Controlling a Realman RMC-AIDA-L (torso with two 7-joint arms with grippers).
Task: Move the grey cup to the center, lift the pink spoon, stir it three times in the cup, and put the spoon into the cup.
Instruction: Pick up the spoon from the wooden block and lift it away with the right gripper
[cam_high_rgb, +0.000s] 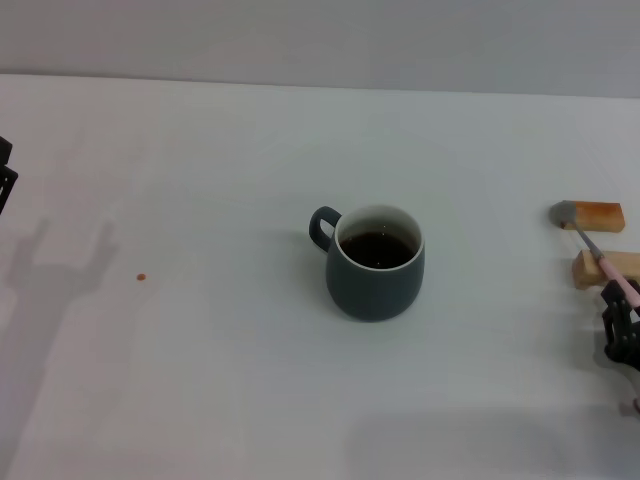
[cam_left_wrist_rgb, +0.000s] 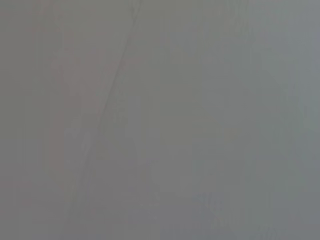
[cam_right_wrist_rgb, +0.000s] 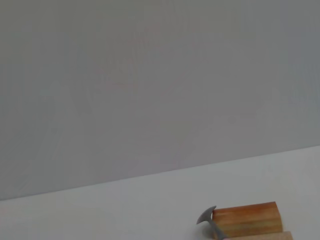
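The grey cup (cam_high_rgb: 375, 262) stands upright in the middle of the white table (cam_high_rgb: 200, 380), its handle pointing left and dark liquid inside. The pink spoon (cam_high_rgb: 600, 262) lies at the right edge across two small wooden blocks. Its grey bowl (cam_high_rgb: 565, 213) rests by the far block and its pink handle runs toward me. My right gripper (cam_high_rgb: 620, 325) is at the near end of that handle. In the right wrist view the spoon's bowl (cam_right_wrist_rgb: 207, 217) sits against a wooden block (cam_right_wrist_rgb: 246, 219). My left gripper (cam_high_rgb: 5, 180) is just in view at the far left edge, empty, and its shadow shows two spread fingers.
The far wooden block (cam_high_rgb: 598, 216) and the near wooden block (cam_high_rgb: 606, 268) lie at the right edge under the spoon. A small orange speck (cam_high_rgb: 141, 277) lies on the table at the left. The left wrist view shows only a plain grey surface.
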